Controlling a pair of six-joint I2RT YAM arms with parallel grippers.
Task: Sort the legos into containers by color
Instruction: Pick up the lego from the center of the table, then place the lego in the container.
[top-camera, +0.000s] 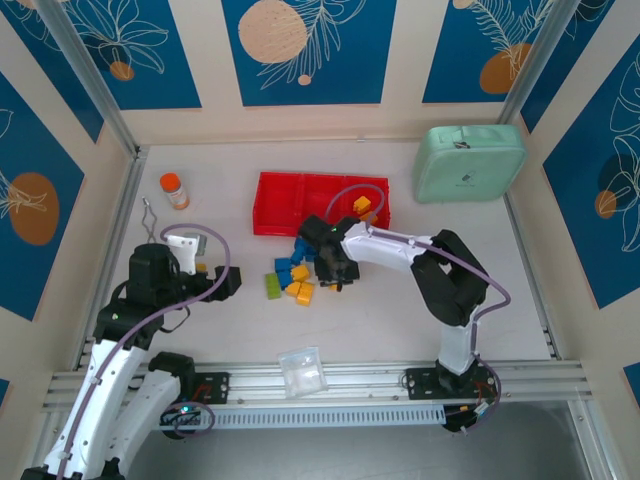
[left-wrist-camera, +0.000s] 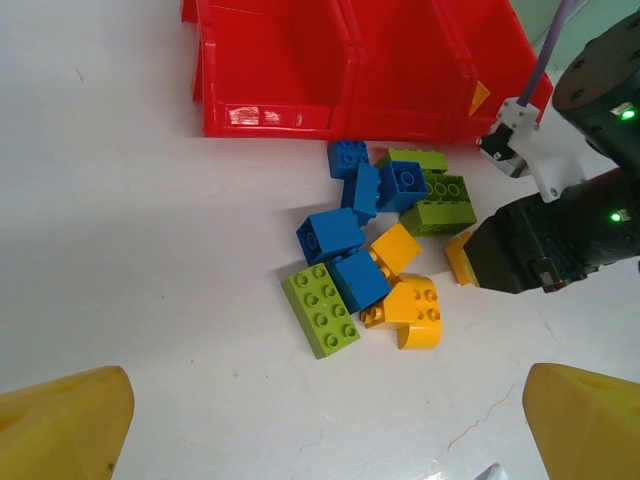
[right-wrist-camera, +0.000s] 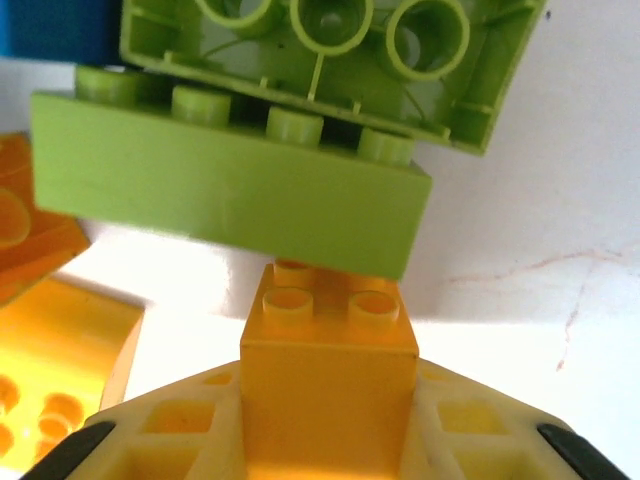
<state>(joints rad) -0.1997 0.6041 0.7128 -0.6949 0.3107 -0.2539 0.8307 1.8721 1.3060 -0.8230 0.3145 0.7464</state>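
The right gripper is closed on a small yellow-orange brick, low over the middle of the desk. The brick is short and stubby and pokes straight out between the two fingers, with its bumps at the front. I think its home is the right-hand box of the red tray, because a yellow brick already sits there. That box is close by. It lies just past the gripper toward the far edge of the desk and a bit to the right. Two green bricks lie right in front of the held brick, touching it or nearly so, so I think the gripper must lift up before it goes over. The tray wall is next in the way. The rest of the legos lie in a heap just on the near side of the tray: blue, green and yellow ones. The left gripper is wide open with nothing in it. It points at the heap from the left side of the desk, farther off than the right one. A mint-green case sits at the far right corner and a small bottle sits toward the far left, both well away.
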